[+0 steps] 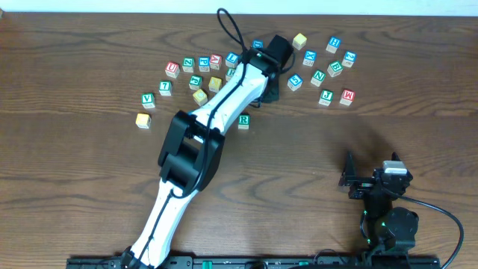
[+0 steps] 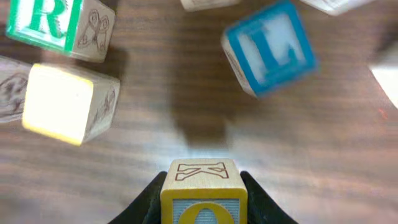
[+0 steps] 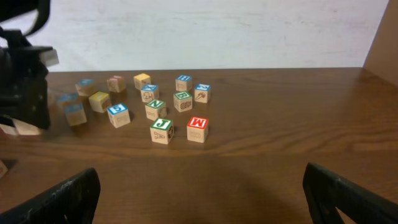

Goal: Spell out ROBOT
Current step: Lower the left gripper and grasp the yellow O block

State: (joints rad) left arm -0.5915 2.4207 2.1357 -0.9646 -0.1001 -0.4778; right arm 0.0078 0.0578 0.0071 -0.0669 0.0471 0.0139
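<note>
Grips a wooden block point(image 2: 204, 182) in the left gripper point(image 2: 204, 205), jaws closed on its two sides. Shows on the block's yellow-rimmed face what looks like a yellow O on pale blue, cut off by the frame, and an outlined K on the face above it. Cannot tell whether the block touches the bench point(image 1: 373, 134) or hangs above it. Sits over bare wood, with a blurred blue L block point(image 2: 268, 46) ahead to one side and a plain yellow block point(image 2: 62, 102) to the other, both apart from it.

Stretches the left arm point(image 1: 224, 97) from the near edge diagonally toward the middle of the far edge, across the scattered letter blocks point(image 1: 188, 64) lying there.

Places the green R block point(image 1: 243, 120) alone on the near side of that scatter, just beside the arm and apart from the other letters.

Keeps to the near right corner with the right gripper point(image 3: 205, 205), raised over the bench, jaws spread wide. Faces from there a red M block point(image 3: 197, 129) and a green J block point(image 3: 161, 131) side by side, on the near side of the right-hand part of the scatter.
</note>
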